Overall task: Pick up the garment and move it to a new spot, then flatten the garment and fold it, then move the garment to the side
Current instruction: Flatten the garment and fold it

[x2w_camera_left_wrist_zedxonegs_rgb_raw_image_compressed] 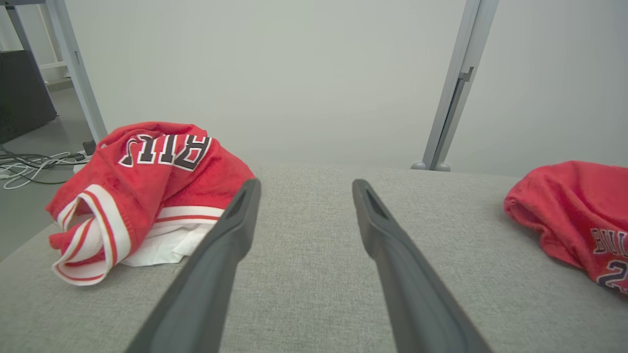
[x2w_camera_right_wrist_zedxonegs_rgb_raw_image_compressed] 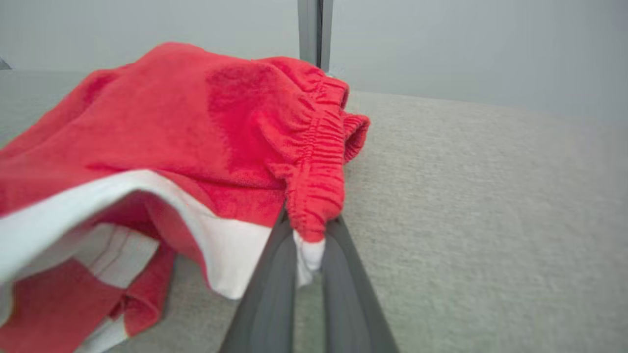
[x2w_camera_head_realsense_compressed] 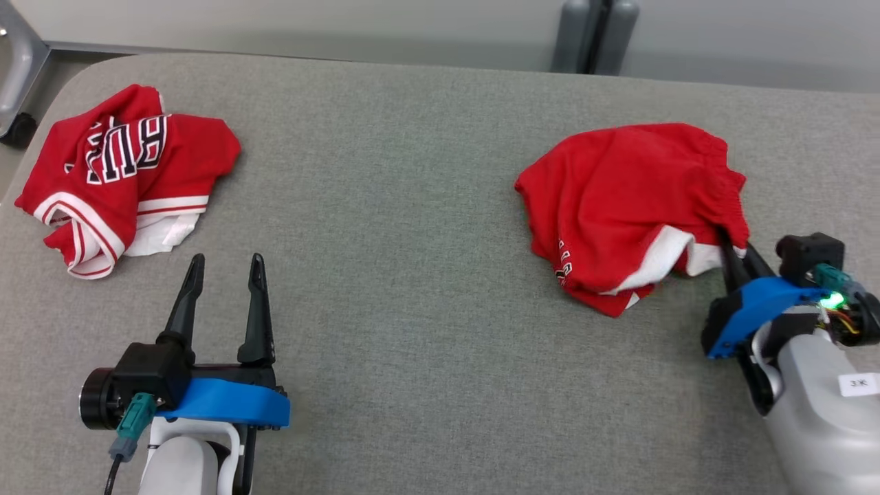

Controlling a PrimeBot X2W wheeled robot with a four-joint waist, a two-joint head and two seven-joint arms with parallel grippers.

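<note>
At the right pincer (x2w_camera_head_realsense_compressed: 741, 265), a tight close on the garment (x2w_camera_head_realsense_compressed: 632, 199): two dark fingers pressed together, with a fold of the gathered red elastic edge and a scrap of white lining pinched between them. Grip taken at the near right corner of the cloth, fingertips buried under the red fold in the head view. No gap to speak of between the fingers in the right wrist view, apart from the sliver filled by white fabric.

Crumpled in a heap on the right half of the grey table (x2w_camera_head_realsense_compressed: 412, 240), well in from the far edge. Red on top, a white band along the near hem, dark lettering on the lower left fold. Beside the fingers, the white-banded hem standing a little off the table, with shadow beneath it; bulk of the cloth down on the surface.

At the left pincer (x2w_camera_head_realsense_compressed: 227, 258), a wide spread and nothing held: fingers well apart, pointing away over bare table at the lower left. Touching no cloth. Not grazing the table but well above it.

Ahead and to the left of those fingertips, apart from them, a second red cloth (x2w_camera_head_realsense_compressed: 130, 172) with white-and-red trim and large block letters, bunched near the table's left edge.
</note>
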